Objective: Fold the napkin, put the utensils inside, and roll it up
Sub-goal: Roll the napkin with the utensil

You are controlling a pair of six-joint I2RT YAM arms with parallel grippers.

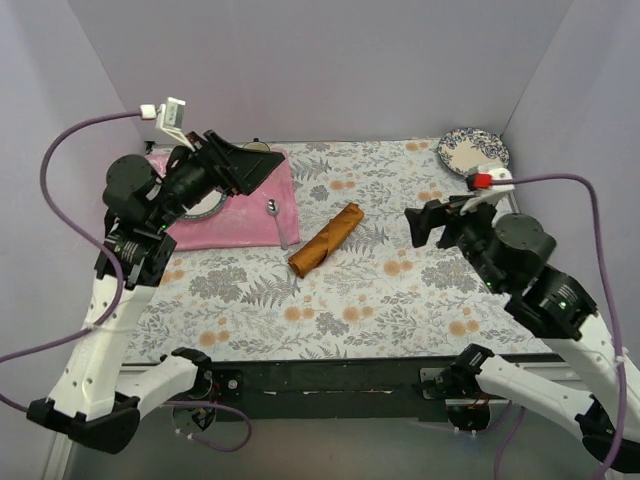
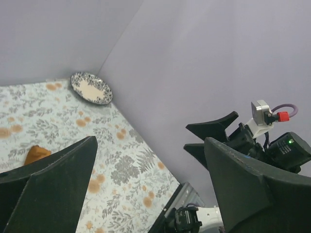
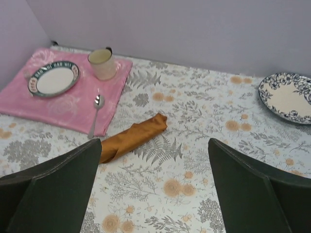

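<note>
The rust-orange napkin (image 1: pixel 326 240) lies rolled into a tight tube on the floral tablecloth, slanting from lower left to upper right. It also shows in the right wrist view (image 3: pixel 133 137), and one end shows in the left wrist view (image 2: pixel 38 154). The white ceramic spoon is not visible in any view. My left gripper (image 1: pixel 250 168) is open and empty, raised above the pink placemat. My right gripper (image 1: pixel 425 222) is open and empty, raised to the right of the roll.
A pink placemat (image 1: pixel 215 228) at the back left holds a small plate (image 3: pixel 53 80), a cream cup (image 3: pixel 102 63) and a slim silver spoon (image 1: pixel 277 221). A blue-patterned plate (image 1: pixel 473 151) sits at the back right corner. Purple walls enclose the table.
</note>
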